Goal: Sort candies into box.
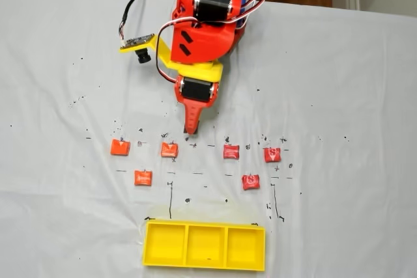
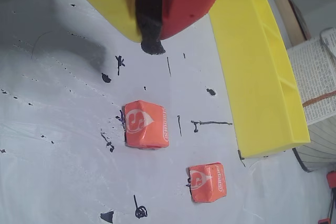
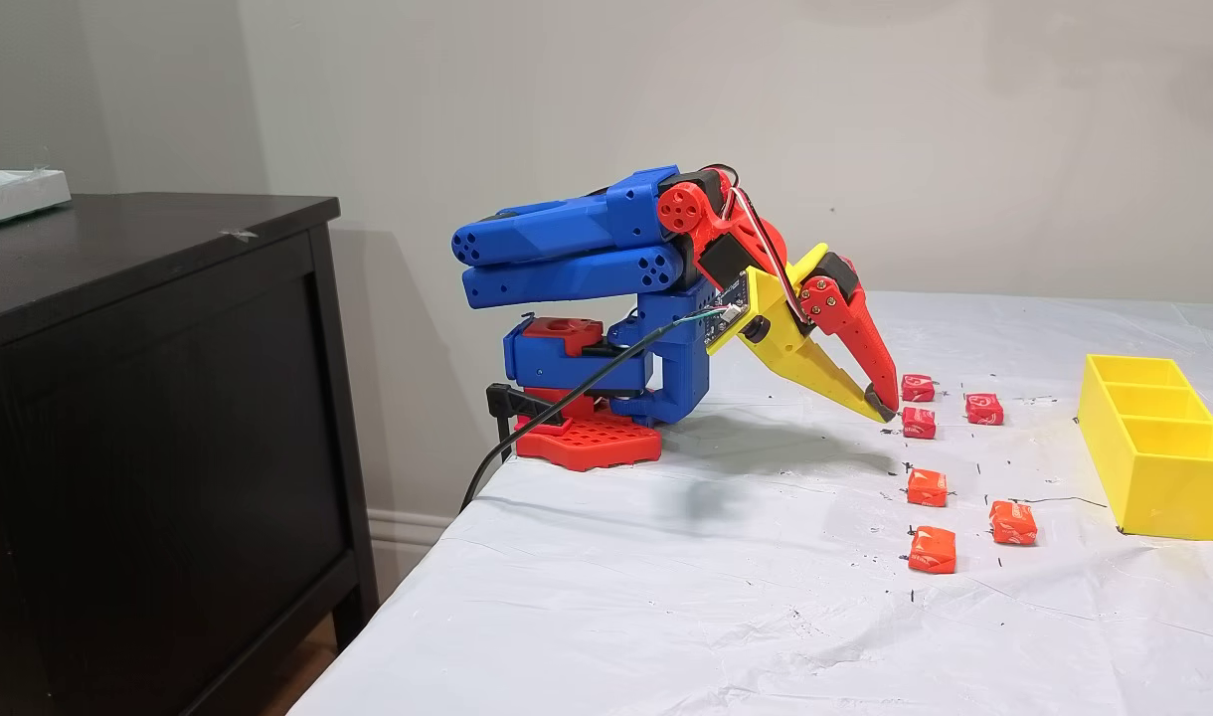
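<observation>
Six candies lie in two loose rows on the white cloth. In a fixed view three are orange (image 1: 120,147), (image 1: 169,150), (image 1: 143,178) and three are red (image 1: 231,152), (image 1: 272,155), (image 1: 251,181). The box (image 1: 204,245), a yellow tray with three empty compartments, sits beyond them at the near edge. My gripper (image 1: 189,130) points down just behind the row, between an orange candy and a red candy. It is shut with nothing in it, tips low over the cloth (image 3: 883,408). The wrist view shows two orange candies (image 2: 146,124), (image 2: 208,182) and the box (image 2: 260,72).
The cloth carries black ink marks. A yellow bracket with a camera board (image 1: 138,43) sticks out beside the arm. A dark cabinet (image 3: 149,398) stands off the table's end. A stack of paper (image 2: 320,77) lies past the box.
</observation>
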